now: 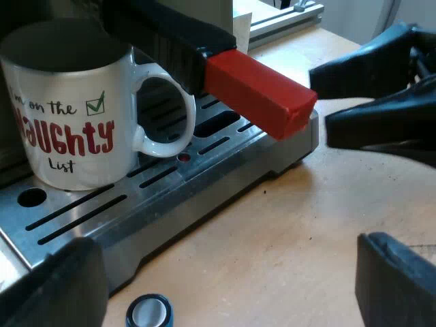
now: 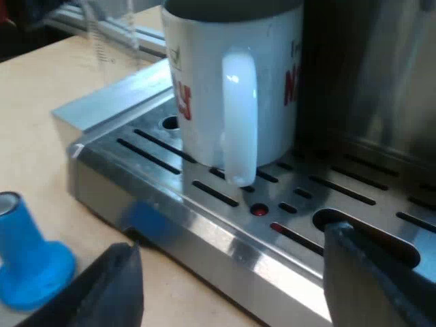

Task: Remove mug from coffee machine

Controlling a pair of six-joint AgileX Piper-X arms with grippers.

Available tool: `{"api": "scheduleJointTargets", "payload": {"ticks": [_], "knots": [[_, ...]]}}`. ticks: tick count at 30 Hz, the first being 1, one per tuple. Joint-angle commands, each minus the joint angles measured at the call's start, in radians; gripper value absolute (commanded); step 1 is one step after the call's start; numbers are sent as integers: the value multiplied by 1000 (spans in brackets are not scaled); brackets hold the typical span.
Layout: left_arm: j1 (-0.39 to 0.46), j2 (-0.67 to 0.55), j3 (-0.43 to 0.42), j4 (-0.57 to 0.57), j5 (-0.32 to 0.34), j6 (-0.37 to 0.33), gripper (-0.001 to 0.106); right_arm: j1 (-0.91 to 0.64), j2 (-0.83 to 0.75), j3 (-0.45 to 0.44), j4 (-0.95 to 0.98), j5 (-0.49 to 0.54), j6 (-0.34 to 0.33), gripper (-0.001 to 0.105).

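Mug: the white ceramic mug [image 1: 68, 116] with red and black lettering stands upright on the slotted steel drip tray [image 1: 204, 184] of the dark espresso machine [image 2: 381, 75], tucked under the machine's front.
Mug handle: the white loop handle [image 2: 240, 116] faces outward, toward the tray's near edge.
Left end effector: the black two-fingered left end effector [image 1: 231, 293] has its fingers spread wide with nothing between them. It hovers over the tabletop, just off the tray's near edge.
Mug to left end effector: the mug sits farther in on the tray, well apart from both fingertips.
Right end effector: the black two-fingered right end effector [image 2: 238, 293] is also wide open and empty, poised at the tray's near edge. In the left wrist view it hangs close to the red end of the holder.
Mug to right end effector: the loop handle lies beyond the gap between the fingers, in line with it, and touches neither finger.
Holder handle: a dark holder handle [image 1: 170, 48] ending in a red block [image 1: 262, 92] juts from the machine's front above the tray. It passes close by the mug's loop, and contact cannot be told.
Tamper: a blue plastic tamper [image 2: 27, 259] stands on the light wooden tabletop [image 1: 272, 238], near the tray's front but apart from it.
Measuring glass: a clear measuring glass [image 2: 109, 34] stands far off, beyond the tray's far corner.
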Motion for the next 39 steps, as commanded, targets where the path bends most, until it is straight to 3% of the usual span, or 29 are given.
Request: {"api": "scheduleJointTargets", "payload": {"ticks": [1,4,10,11,14,30,37,38,39], "knots": [[-6,-3,0,-10,4,4,77,12,55,-11,-108,40,29,59],[-6,-3,0,-10,4,4,77,12,76,-16,-127,40,45,59],[-6,-3,0,-10,4,4,77,12,175,-118,-150,46,52,68],[-6,-3,0,-10,4,4,77,12,216,-171,-150,46,52,67],[-6,-3,0,-10,4,4,77,12,264,-214,-150,54,52,67],[-6,-3,0,-10,4,4,77,9,455,-383,-150,54,82,67],[-6,-3,0,-10,4,4,77,9,490,-418,-150,54,82,67],[-6,-3,0,-10,4,4,77,9,495,-424,-150,54,82,65],[-6,-3,0,-10,4,4,77,9,501,-432,-150,67,82,56]]}}
